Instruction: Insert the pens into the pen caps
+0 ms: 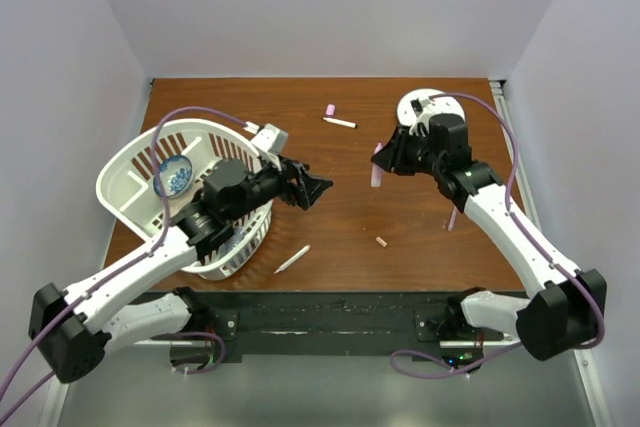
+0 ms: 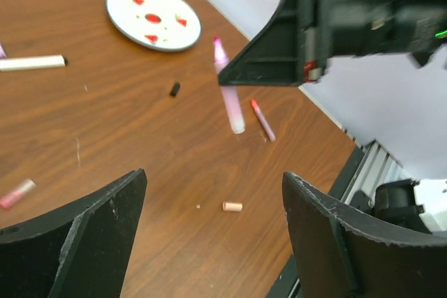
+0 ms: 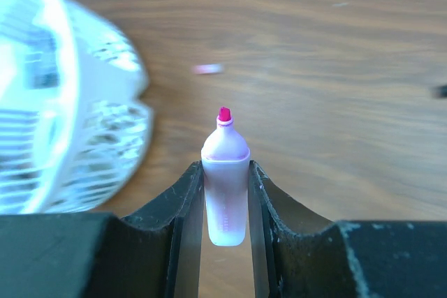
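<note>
Lilac pen (image 3: 225, 179) is pinched by R jaws; L jaws are spread wide, empty. Peach cap (image 2: 232, 206), 6 o'clock of pen, may be flicked away if approached off-centre.

1. Open tabletop (image 1: 345, 212) lies between left gripper (image 1: 320, 187) and right gripper (image 3: 225, 179); the latter's clamped pink pen (image 1: 377, 172) hangs into it.
2. White basket (image 1: 108, 179) walls off the left.
3. Plate (image 1: 410, 105) sits behind the right gripper.

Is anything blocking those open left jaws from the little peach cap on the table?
Nothing visible. The peach cap lies alone on the table ahead of the left gripper, its jaws open. The pen in the right gripper hangs beyond it.
</note>
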`<state>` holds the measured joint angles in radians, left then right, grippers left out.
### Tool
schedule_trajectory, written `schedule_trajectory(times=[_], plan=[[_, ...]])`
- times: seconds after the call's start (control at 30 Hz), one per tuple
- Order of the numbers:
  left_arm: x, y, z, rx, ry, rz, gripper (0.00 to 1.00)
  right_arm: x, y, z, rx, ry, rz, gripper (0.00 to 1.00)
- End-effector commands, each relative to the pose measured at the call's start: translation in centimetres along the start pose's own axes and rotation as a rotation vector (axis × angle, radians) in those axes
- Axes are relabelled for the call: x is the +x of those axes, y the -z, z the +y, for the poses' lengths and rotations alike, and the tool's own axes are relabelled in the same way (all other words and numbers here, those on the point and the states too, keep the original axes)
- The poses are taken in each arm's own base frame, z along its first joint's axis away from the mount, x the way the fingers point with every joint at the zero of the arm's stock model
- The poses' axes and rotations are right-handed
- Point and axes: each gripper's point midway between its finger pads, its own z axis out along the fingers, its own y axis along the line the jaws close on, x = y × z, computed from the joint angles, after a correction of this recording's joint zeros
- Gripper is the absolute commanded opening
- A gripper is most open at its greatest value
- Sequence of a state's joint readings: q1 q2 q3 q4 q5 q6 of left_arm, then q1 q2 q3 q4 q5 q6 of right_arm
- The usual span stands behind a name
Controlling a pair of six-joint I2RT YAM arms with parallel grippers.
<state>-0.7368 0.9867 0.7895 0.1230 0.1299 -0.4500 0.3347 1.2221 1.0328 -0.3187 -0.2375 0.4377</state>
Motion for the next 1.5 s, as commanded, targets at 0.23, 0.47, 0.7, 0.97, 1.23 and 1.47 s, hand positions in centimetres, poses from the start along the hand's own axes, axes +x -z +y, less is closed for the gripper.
schedule_trajectory(times=[0.23,0.47,0.7,0.97,1.23,1.47], plan=[[0.3,-4.5,-4.8,0.21,-0.018,0.016,0.79,-3.1,5.5,6.5,-0.244,-0.216,-0.196,0.0],[-0.7,-6.6,-7.2,0.271,-0.082,-0.028,0.77,-3.8,6.8,7.9,-0.311,-0.257,-0.214,0.0],[-0.2,-8.5,-7.3,0.284,-0.085,-0.01,0.69,-3.6,7.1,7.8,-0.302,-0.265,-0.221,0.0],[1.1,-9.6,-7.2,0.294,-0.072,0.016,0.36,-3.2,6.8,7.5,-0.294,-0.275,-0.214,0.0],[-0.9,-7.1,-10.9,0.518,0.018,-0.04,0.0,-2.2,8.8,11.7,-0.6,-0.159,-0.203,0.46],[-3.5,-3.6,-11.7,0.706,0.181,-0.104,0.0,-3.2,12.7,13.9,-0.829,-0.11,-0.398,0.61]])
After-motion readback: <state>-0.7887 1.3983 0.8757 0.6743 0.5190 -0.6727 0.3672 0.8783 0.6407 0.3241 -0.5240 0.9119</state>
